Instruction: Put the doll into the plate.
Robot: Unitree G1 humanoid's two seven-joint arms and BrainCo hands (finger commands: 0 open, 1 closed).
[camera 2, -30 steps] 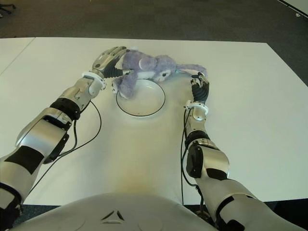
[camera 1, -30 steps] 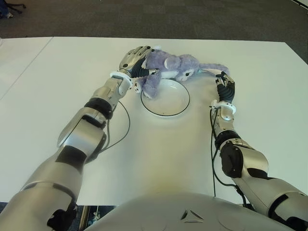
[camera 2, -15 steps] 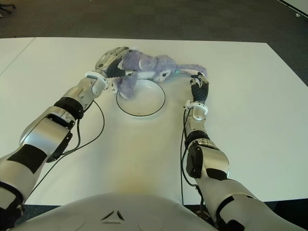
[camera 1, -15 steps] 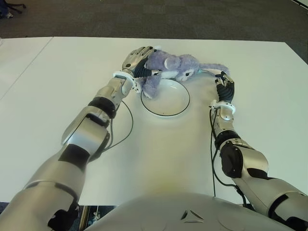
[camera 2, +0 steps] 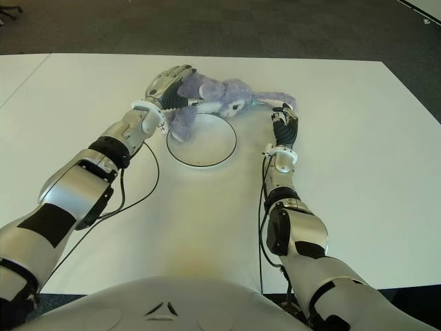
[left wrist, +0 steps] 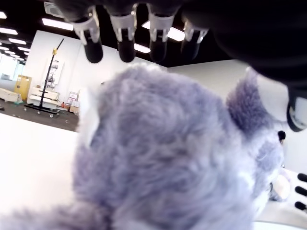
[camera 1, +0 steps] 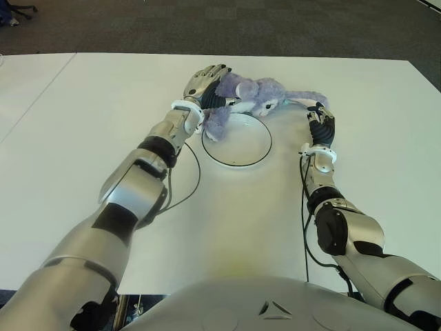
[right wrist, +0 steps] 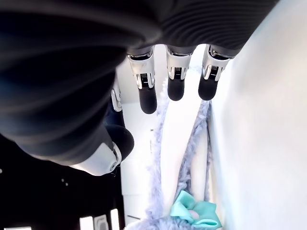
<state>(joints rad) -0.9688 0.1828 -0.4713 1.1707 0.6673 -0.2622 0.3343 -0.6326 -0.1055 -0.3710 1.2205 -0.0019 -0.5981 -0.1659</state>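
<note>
Two hands near fluffy purple plush doll, sprawled at far rim of white round plate, mostly outside. Left hand at its body, fingers spread open. Right hand fingers spread, empty, by long ears. Soft, light, floppy; I'd grab torso, not ears.

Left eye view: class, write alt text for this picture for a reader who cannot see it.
A purple plush doll lies across the far rim of a white plate on a white table, mostly outside it. The robot's left hand is open at its body, and the right hand is open beside the doll's long ears.
</note>
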